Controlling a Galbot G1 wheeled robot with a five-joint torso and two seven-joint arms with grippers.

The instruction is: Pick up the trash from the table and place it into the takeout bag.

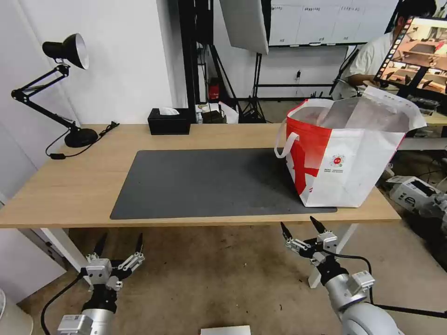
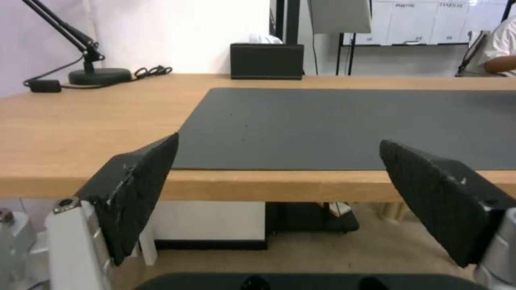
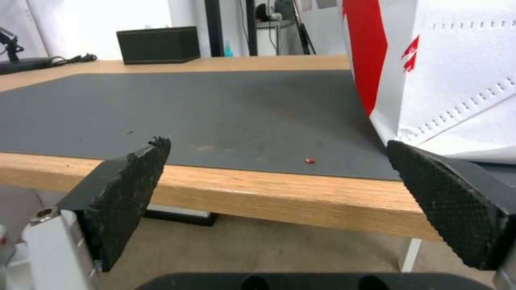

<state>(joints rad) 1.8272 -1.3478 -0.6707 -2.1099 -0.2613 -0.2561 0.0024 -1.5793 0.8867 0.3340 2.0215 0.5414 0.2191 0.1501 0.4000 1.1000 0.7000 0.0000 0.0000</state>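
Note:
The red-and-white takeout bag (image 1: 342, 156) stands upright and open-topped on the right end of the table (image 1: 74, 186), partly on the dark grey mat (image 1: 205, 184). In the right wrist view the takeout bag (image 3: 446, 68) rises close ahead. No trash lies in sight on the mat, apart from a tiny red crumb (image 3: 309, 161) near its front edge. My left gripper (image 1: 120, 243) is held open in front of the table's front edge at the left. My right gripper (image 1: 301, 224) is open just short of the front edge, in front of the bag. Nothing sits between either pair of fingers.
A black tissue box (image 1: 169, 122) stands at the table's back edge. A black desk lamp (image 1: 56, 88) with its cable occupies the back left corner. Behind the bag a person sits at a monitor. White table legs (image 1: 58, 246) stand under the top.

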